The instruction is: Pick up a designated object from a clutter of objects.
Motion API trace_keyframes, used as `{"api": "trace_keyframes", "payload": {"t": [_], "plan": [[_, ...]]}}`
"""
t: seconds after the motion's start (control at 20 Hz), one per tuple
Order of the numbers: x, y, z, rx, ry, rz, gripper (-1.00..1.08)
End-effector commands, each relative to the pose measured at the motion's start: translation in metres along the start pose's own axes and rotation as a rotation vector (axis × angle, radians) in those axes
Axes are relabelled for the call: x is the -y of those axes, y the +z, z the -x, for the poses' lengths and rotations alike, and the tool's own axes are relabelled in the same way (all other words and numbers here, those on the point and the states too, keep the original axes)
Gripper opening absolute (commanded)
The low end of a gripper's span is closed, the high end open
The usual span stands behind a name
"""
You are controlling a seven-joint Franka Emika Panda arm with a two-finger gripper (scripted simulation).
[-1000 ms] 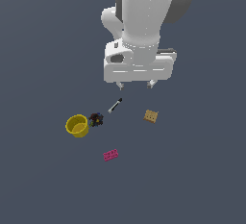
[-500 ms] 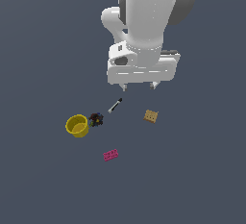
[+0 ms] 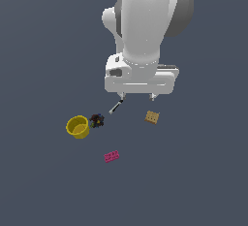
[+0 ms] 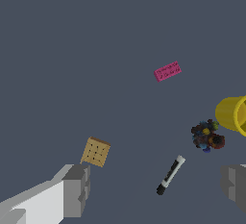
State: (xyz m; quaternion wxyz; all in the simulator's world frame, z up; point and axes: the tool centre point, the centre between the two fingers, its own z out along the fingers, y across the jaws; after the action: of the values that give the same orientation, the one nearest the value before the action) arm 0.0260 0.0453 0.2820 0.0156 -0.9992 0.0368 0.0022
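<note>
Claw (image 3: 138,95) spread; flat studded pink brick (image 3: 111,156) (magenta) lies apart.

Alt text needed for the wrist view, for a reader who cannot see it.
Seen from above, the open hand holds nothing, its two grey fingers wide apart over a dark floor. Between them lies a black-and-white stick, with a tan block near one finger. Farther off are a dark lump beside a yellow cup, and the pink brick alone.

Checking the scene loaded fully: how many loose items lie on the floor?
5: pink brick nearest the camera, yellow cup at the exterior view's left, dark lump beside it, stick and tan block under the gripper.
</note>
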Motion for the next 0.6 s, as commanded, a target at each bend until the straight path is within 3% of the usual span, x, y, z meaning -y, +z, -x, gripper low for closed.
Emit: {"api": "trace_keyframes", "payload": {"t": [0.0, 0.55], "plan": [[-0.004, 0.009, -0.009, 0.001, 0.061, -0.004, 1.0], [-0.027, 0.064, -0.056, 0.005, 0.404, -0.015, 1.0]]}}
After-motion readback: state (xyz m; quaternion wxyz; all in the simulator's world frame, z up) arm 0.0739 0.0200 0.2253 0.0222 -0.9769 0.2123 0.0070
